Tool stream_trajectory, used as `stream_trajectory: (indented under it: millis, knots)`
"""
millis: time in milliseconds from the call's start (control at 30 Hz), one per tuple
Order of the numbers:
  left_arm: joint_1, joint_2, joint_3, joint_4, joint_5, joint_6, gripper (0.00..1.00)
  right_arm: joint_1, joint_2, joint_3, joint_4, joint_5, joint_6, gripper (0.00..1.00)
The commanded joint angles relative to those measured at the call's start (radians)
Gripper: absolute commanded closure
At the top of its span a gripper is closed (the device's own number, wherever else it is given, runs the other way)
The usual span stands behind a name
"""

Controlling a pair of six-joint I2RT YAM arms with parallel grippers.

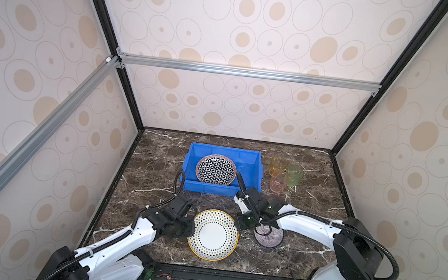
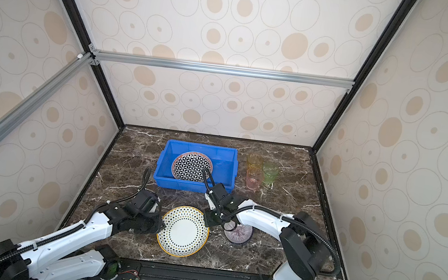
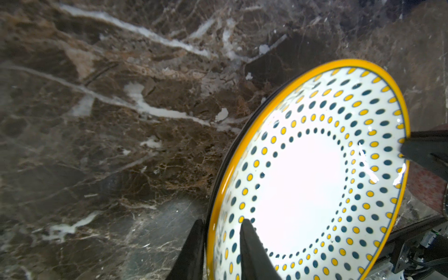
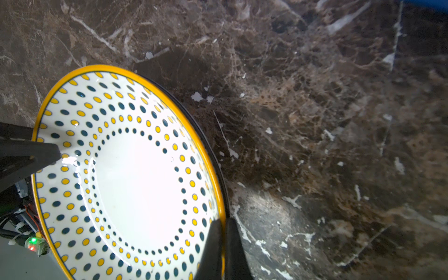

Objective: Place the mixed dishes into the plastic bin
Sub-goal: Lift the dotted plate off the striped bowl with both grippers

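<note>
Both grippers are at the dotted plate (image 1: 213,234), white with yellow and teal dots and a yellow rim, at the front of the marble table. My right gripper (image 4: 223,220) is shut on its right rim, which sits a little raised. My left gripper (image 3: 223,221) has one finger under the left rim and one over the inner face, jaws narrow; whether they press is unclear. The plastic bin (image 1: 197,185), bright blue, stands behind with the black-white lattice plate (image 1: 216,169) inside. A purple-rayed bowl (image 1: 268,235) sits partly hidden under my right arm.
Yellow (image 1: 278,164), green (image 1: 294,175) and pink (image 1: 278,185) tumblers stand upright together on the marble table (image 1: 156,161), just right of the bin. Patterned enclosure walls close in the table on three sides. A black rail (image 1: 229,278) runs along the front edge.
</note>
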Motion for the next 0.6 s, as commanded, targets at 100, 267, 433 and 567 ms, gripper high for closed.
stream_trajectory:
  millis: [100, 267, 433, 567]
  knots:
    - [-0.009, -0.025, 0.052, -0.039, 0.013, 0.016, 0.75, 0.018, 0.058, -0.016, -0.049, -0.035, 0.01, 0.99]
    - [-0.009, -0.022, 0.051, -0.034, 0.031, 0.022, 0.76, 0.024, 0.069, -0.017, -0.039, -0.043, 0.013, 0.99]
    - [-0.009, -0.016, 0.046, -0.023, 0.037, 0.021, 0.78, 0.031, 0.082, -0.016, -0.031, -0.05, 0.017, 0.99]
    - [-0.009, -0.016, 0.05, -0.018, 0.039, 0.02, 0.83, 0.033, 0.083, -0.014, -0.03, -0.051, 0.018, 0.99]
